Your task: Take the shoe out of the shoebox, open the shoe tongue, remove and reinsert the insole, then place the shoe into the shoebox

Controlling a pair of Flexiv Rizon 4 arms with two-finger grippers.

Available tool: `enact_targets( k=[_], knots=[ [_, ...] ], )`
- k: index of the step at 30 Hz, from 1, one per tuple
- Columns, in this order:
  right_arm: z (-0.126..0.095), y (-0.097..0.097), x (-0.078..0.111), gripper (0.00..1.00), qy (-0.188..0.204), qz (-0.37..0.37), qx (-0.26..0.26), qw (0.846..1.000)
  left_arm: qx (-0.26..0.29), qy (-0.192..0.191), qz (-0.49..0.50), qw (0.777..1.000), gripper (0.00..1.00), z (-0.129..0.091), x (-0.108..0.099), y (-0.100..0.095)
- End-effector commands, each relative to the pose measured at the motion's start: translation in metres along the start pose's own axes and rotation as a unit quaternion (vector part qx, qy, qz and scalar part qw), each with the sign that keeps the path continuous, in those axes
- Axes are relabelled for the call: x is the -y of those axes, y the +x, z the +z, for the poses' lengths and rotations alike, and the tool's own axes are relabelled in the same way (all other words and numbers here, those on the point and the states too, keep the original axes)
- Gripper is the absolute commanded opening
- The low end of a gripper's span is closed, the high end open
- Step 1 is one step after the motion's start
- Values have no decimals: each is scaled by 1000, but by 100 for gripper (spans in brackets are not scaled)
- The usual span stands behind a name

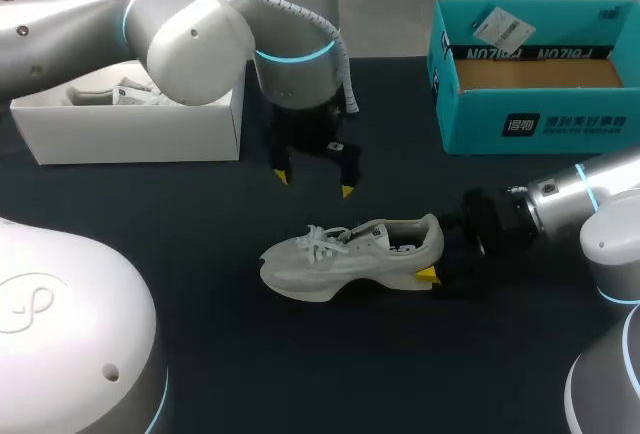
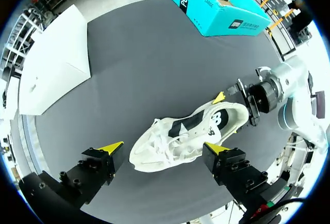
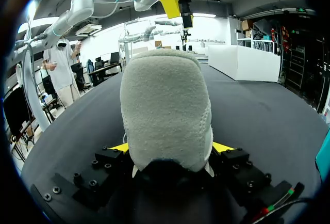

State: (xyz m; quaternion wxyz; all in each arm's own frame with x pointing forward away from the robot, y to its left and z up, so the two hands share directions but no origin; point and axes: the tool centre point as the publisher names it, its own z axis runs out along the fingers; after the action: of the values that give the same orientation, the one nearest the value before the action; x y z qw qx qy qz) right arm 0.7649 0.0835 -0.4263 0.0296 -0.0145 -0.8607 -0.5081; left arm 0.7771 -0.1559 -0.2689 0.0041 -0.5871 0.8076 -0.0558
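At the far left of the black bench (image 1: 200, 254) sits an open white box (image 1: 130, 129) with flat, stiff walls. A strip of bare bench runs between it and the shoe. Its contents are pale and crumpled, and mostly hidden behind the left arm's elbow, so I cannot tell what they are. A white rounded robot housing (image 1: 60, 334) covers the near left corner of the bench.

The left tool (image 1: 314, 182) hangs above the bench just behind the shoe (image 1: 340, 254), its yellow-tipped fingers spread wide and touching nothing. In the left wrist view the tool (image 2: 165, 147) straddles the toe and laces from above, with dark matte bench open all round.

The shoe stands upright on its sole mid-bench, well apart from both boxes, with its toe to the left and its heel to the right. It is off-white mesh with loose laces, a thick sculpted sole and a dark side logo (image 2: 180, 131).

The right tool (image 1: 435, 249) comes in low from the right and pinches the shoe's heel from both sides. Only one yellow tip shows in the head view. In the right wrist view the fuzzy padded heel collar (image 3: 165, 110) fills the gap between the fingers (image 3: 221, 147) and blocks the rest of the shoe from sight.

The teal cardboard shoebox (image 1: 530, 124) stands open at the far right edge, showing a brown floor, and is partly cut off.
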Motion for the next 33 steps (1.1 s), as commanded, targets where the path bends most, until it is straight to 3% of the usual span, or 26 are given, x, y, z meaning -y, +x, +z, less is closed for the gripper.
enact_targets(
  k=[1,14,20,33],
  knots=[
    [5,1,4,0,2,0,1,1000,0,-2,-5,1000,100,20,-5,22],
    [5,1,4,0,2,0,1,1000,8,6,37,999,100,58,-27,77],
    [5,1,4,0,2,0,1,1000,11,9,31,999,100,68,-23,85],
    [5,1,4,0,2,0,1,1000,61,49,-11,997,100,76,-8,87]
  ],
)
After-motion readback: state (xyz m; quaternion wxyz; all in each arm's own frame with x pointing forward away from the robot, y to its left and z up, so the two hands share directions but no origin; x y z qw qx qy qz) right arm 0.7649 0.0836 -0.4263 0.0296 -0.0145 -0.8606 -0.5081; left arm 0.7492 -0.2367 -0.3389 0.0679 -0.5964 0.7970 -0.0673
